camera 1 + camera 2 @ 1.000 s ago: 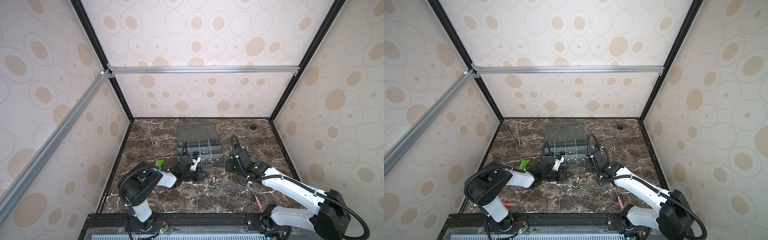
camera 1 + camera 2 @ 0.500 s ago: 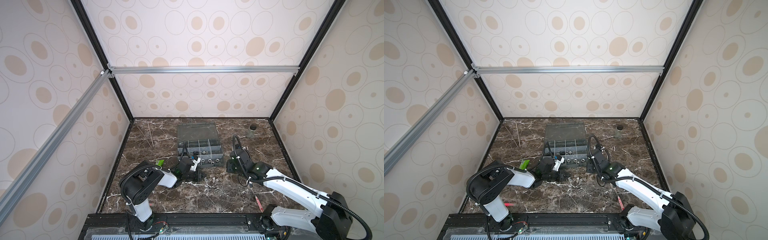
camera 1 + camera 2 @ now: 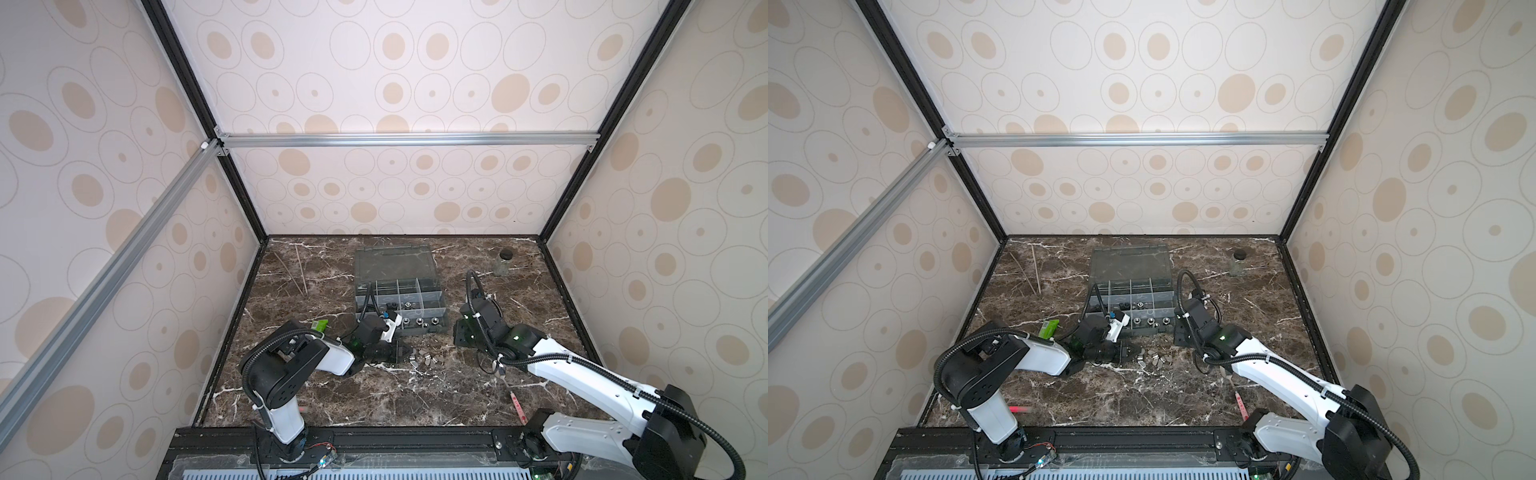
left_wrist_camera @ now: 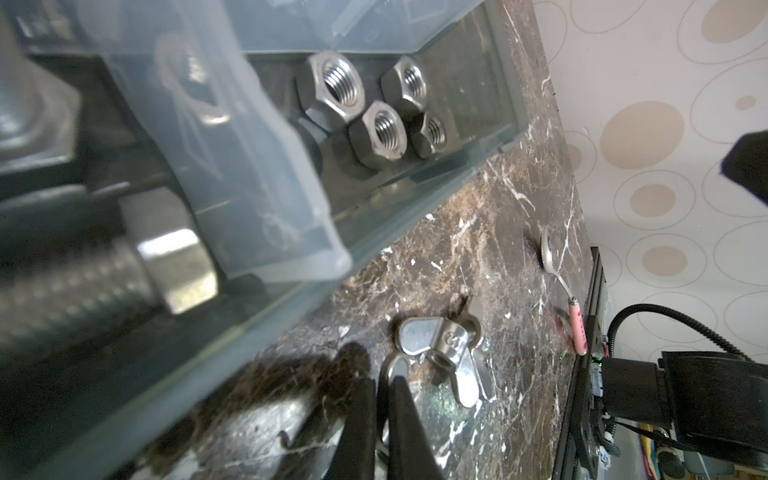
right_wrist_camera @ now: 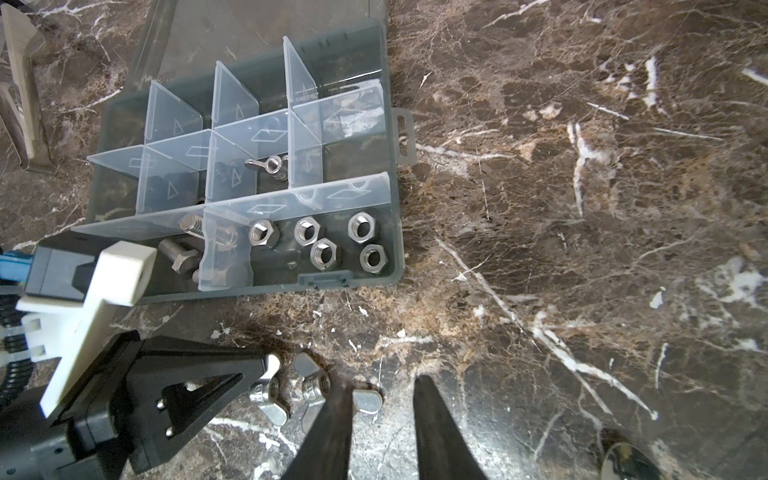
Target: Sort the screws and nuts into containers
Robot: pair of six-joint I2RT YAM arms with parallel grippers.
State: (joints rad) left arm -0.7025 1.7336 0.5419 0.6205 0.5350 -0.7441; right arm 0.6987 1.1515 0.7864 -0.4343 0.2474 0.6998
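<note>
The grey organizer box (image 3: 419,331) (image 3: 1148,331) lies open mid-table, its compartments being the containers. Several hex nuts (image 5: 316,239) (image 4: 357,108) lie in its front corner compartment, and screws (image 5: 187,245) (image 4: 104,278) in the one beside it. One wing nut (image 5: 270,164) sits further in. Loose wing nuts (image 5: 309,386) (image 4: 440,345) (image 3: 426,359) lie on the marble in front of the box. My left gripper (image 4: 384,382) (image 3: 409,353) is shut on the wing of one of them (image 5: 268,390). My right gripper (image 5: 382,395) (image 3: 457,340) hovers open beside them, holding nothing.
A pink-handled spoon (image 4: 559,282) (image 3: 505,374) lies near the front right. A glass jar (image 3: 503,264) stands at the back right, thin wooden sticks (image 3: 299,270) at the back left. A green object (image 3: 319,324) lies left of the box.
The left gripper's jaws have closed on the wing nut while the arm stayed in place. The right gripper has shifted slightly.
</note>
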